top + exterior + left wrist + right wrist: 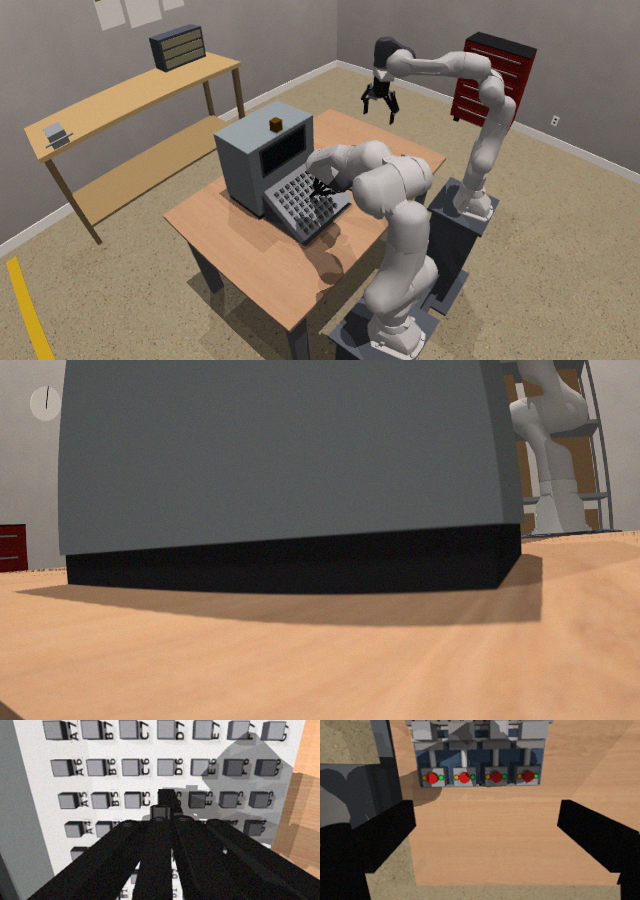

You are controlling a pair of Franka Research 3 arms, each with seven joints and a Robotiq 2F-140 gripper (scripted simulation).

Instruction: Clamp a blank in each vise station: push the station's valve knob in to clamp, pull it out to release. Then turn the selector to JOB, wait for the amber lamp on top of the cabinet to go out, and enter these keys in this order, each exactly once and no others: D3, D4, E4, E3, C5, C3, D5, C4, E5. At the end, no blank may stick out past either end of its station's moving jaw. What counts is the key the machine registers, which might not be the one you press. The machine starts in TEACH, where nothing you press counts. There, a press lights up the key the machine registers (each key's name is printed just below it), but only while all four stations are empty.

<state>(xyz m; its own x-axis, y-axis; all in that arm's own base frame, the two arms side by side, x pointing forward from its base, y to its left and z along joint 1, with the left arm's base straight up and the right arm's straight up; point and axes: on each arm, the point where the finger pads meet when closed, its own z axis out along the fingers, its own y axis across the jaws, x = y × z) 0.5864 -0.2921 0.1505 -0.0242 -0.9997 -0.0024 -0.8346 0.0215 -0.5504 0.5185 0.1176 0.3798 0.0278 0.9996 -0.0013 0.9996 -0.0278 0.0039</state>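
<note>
Near the tabletop's middle, the keypad (300,235) (36,800) slopes from the cabinet (240,165) (280,460); the left gripper (316,192) (166,801), pinched narrow, is over it by D5. Above the tabletop, near its edge, the right gripper (381,112) (486,812) hangs wide. Four red knobs (464,777) line the vises (461,745) on the tabletop (220,250) (300,670) (489,857).

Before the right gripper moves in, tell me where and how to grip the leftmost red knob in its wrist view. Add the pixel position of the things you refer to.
Take the red knob (432,779) by its round rim, coming from its free front side, where bare wood lies. Fingers should probably close above and below it, since small orange and green lamps flank it left and right.
</note>
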